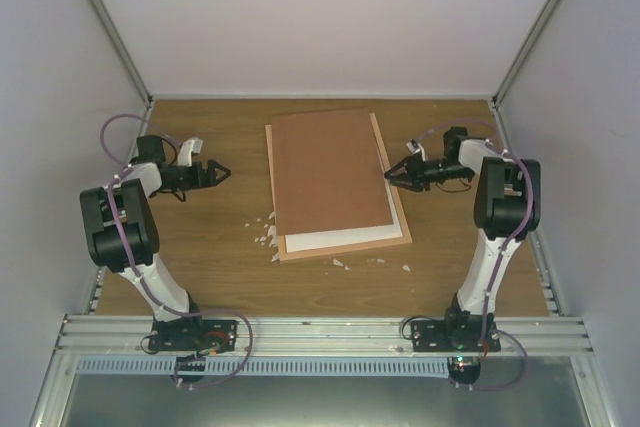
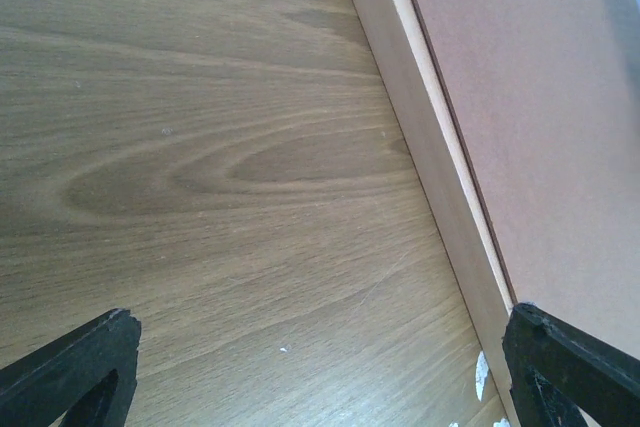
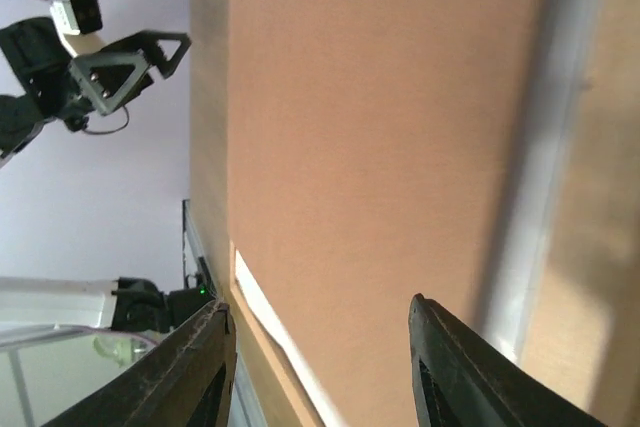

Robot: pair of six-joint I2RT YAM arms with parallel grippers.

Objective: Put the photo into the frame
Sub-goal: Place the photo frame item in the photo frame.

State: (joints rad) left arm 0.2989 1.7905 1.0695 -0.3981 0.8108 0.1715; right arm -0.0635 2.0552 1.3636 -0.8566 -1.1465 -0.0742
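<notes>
Photo (image 1: 340, 238), a white-edged rectangular paper print, lies in the thin light-wood rectangular frame (image 1: 269, 162) under a flat brown board (image 1: 330, 172). Left gripper (image 1: 222, 175) and right gripper (image 1: 392, 177) flank the frame, jaws spread, empty.

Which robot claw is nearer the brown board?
The right gripper: its tips are at the board's edge, while the left gripper hangs apart over the table.
</notes>
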